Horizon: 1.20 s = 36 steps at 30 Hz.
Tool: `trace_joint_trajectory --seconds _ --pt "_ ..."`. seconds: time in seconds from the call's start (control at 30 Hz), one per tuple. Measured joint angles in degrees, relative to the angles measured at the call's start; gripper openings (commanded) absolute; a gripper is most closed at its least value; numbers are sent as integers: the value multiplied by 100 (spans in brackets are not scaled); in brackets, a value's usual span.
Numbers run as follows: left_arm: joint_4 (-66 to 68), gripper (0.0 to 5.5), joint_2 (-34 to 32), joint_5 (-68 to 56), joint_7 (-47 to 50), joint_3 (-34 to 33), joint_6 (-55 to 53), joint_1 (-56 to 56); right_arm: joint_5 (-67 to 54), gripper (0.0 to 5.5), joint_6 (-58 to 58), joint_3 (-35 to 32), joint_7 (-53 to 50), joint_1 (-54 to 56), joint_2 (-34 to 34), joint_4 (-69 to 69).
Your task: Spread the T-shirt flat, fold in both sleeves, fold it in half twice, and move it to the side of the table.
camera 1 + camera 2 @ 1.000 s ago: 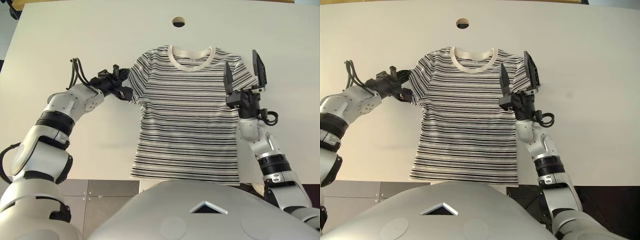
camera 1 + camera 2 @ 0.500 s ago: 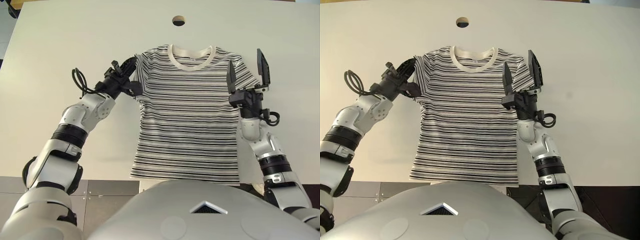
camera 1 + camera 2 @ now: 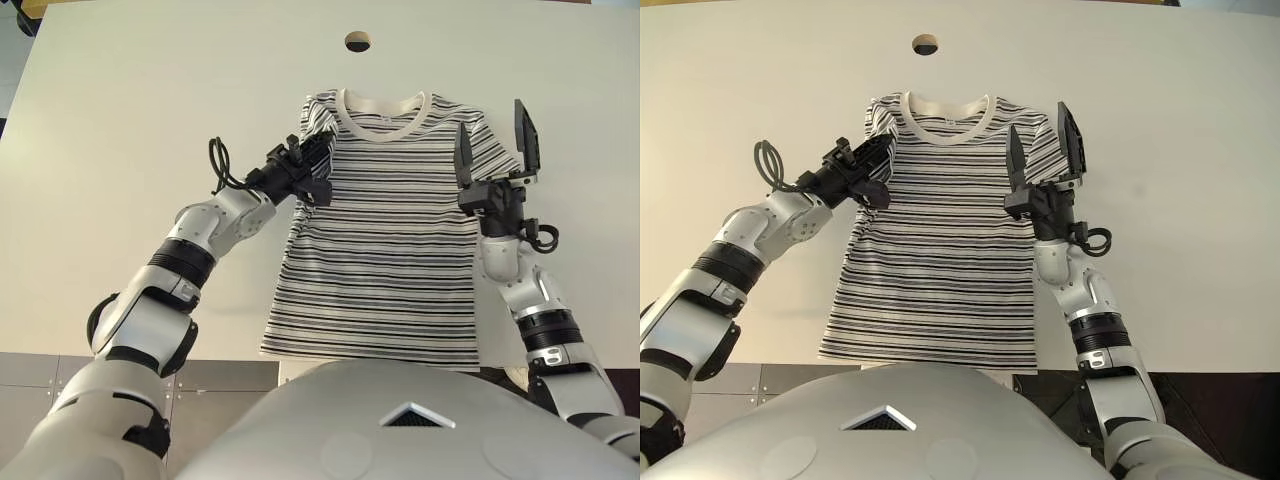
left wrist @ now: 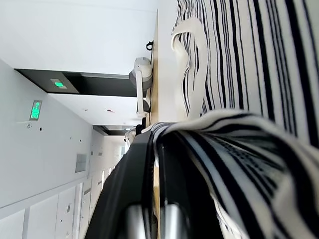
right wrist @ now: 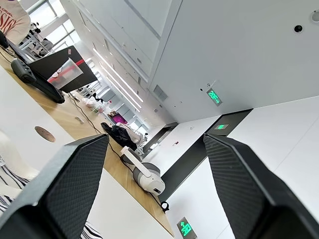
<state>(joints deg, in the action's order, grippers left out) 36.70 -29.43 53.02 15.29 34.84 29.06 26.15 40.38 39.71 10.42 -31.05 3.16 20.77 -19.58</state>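
A black-and-white striped T-shirt (image 3: 385, 250) with a cream collar lies flat on the white table (image 3: 130, 120), collar toward the far side. My left gripper (image 3: 312, 170) is shut on the shirt's left sleeve (image 4: 239, 144) and holds it folded inward over the chest. The right sleeve (image 3: 490, 150) lies spread out flat. Over it my right gripper (image 3: 492, 140) stands upright and open, fingers (image 5: 75, 189) pointing up and wide apart, holding nothing.
A round cable hole (image 3: 357, 42) sits in the table beyond the collar. Bare tabletop stretches wide to the left and to the right of the shirt. The table's near edge (image 3: 150, 352) runs just below the hem.
My left gripper has carried the left sleeve rightward, from beside the shirt to over its chest. The right arm kept almost still.
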Motion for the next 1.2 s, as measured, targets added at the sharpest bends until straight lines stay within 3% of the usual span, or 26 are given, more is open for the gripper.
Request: trace_joint_trajectory --seconds 0.17,0.27,0.47,0.6,0.7,0.87,1.2 --pt "79 133 62 -308 -184 -128 4 -20 -9 352 -326 -446 9 1 405 143" --pt "-344 177 45 -551 -225 -352 33 -157 29 352 -860 -895 323 79 1146 224" --pt "-897 277 109 -745 -249 -616 -21 -351 83 352 -1303 -818 1538 819 2321 -852" --pt "-1455 277 225 -1248 -71 -1220 -105 -501 699 352 -1375 117 2069 1608 2483 -2411" --pt "-1702 277 305 -1639 -69 -1530 -100 -608 864 352 -1252 565 2271 1756 2490 -2832" --pt "-1780 277 362 -1678 -67 -1741 -128 -770 813 352 -818 976 2850 1849 2569 -2463" --pt "-1857 277 418 -1671 -72 -1828 -132 -860 436 352 -691 1040 3521 1402 2897 -1475"
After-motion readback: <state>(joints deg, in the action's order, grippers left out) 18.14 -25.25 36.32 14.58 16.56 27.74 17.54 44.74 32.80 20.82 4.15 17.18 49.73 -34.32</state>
